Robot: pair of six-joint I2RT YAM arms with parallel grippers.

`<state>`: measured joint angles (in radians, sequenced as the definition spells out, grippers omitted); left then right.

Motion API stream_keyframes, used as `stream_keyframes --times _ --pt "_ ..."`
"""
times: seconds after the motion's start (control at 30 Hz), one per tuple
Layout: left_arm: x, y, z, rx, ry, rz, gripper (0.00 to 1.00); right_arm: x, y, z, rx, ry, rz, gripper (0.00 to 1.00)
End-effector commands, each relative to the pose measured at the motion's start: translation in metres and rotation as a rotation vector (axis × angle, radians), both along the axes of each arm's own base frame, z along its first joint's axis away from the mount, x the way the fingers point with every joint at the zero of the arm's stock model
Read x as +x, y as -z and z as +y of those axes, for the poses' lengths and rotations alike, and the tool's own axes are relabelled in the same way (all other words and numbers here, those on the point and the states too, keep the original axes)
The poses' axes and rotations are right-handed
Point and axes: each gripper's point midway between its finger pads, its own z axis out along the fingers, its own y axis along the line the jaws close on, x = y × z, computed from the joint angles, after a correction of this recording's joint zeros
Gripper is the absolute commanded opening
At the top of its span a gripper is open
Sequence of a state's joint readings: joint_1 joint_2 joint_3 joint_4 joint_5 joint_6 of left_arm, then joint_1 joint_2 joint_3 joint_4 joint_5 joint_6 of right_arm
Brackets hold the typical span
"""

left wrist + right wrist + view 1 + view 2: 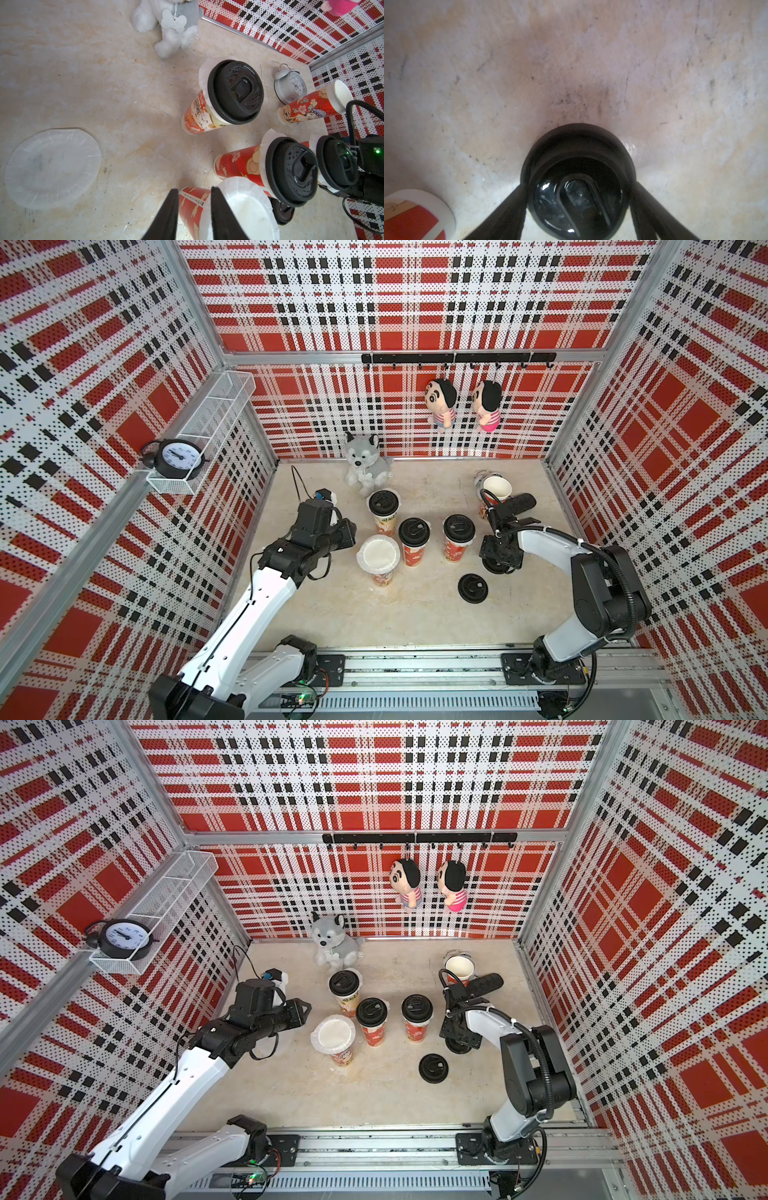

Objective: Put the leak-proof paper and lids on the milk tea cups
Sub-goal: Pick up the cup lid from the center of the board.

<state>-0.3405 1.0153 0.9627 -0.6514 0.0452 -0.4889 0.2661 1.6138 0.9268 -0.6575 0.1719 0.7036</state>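
Note:
Three milk tea cups (413, 539) wear black lids with paper edges sticking out beneath. A fourth cup (382, 578) at the front has a sheet of leak-proof paper (378, 558) lying over its mouth and no lid. The fifth cup (496, 489) at the back right stands uncovered. Another sheet of paper (53, 168) lies flat on the table. My left gripper (194, 189) hovers just left of the paper-topped cup (191, 207), narrowly open and empty. My right gripper (579, 186) is down on the table, its fingers pressed against both sides of a black lid (579, 158).
A second black lid (472, 589) lies loose at the front, right of the cups. A husky plush (368, 462) sits at the back wall. A white alarm clock (289, 85) stands behind the uncovered cup. Plaid walls close in three sides.

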Motion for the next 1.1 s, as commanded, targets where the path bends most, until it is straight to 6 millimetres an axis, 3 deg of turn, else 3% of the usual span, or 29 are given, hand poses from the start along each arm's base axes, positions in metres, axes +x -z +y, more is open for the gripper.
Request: stream_keyframes --times 0.0,0.23,0.63,0.8,1.07 --pt "0.002 -0.006 0.003 0.005 -0.005 -0.017 0.31 -0.002 0.006 -0.001 0.007 0.009 0.006 0.80" --pt "0.001 -0.006 0.003 0.006 -0.003 -0.015 0.31 -0.003 0.006 -0.001 0.009 0.011 0.003 0.81" --pt "0.002 -0.006 0.004 0.007 -0.007 -0.017 0.31 -0.001 -0.006 0.000 0.022 0.009 -0.025 0.71" --pt "0.004 -0.005 0.005 0.014 -0.014 -0.017 0.31 -0.004 -0.046 -0.006 0.008 0.004 -0.086 0.71" --pt "0.009 -0.010 0.009 0.022 -0.031 -0.037 0.30 -0.022 -0.146 -0.003 -0.020 -0.094 -0.205 0.69"
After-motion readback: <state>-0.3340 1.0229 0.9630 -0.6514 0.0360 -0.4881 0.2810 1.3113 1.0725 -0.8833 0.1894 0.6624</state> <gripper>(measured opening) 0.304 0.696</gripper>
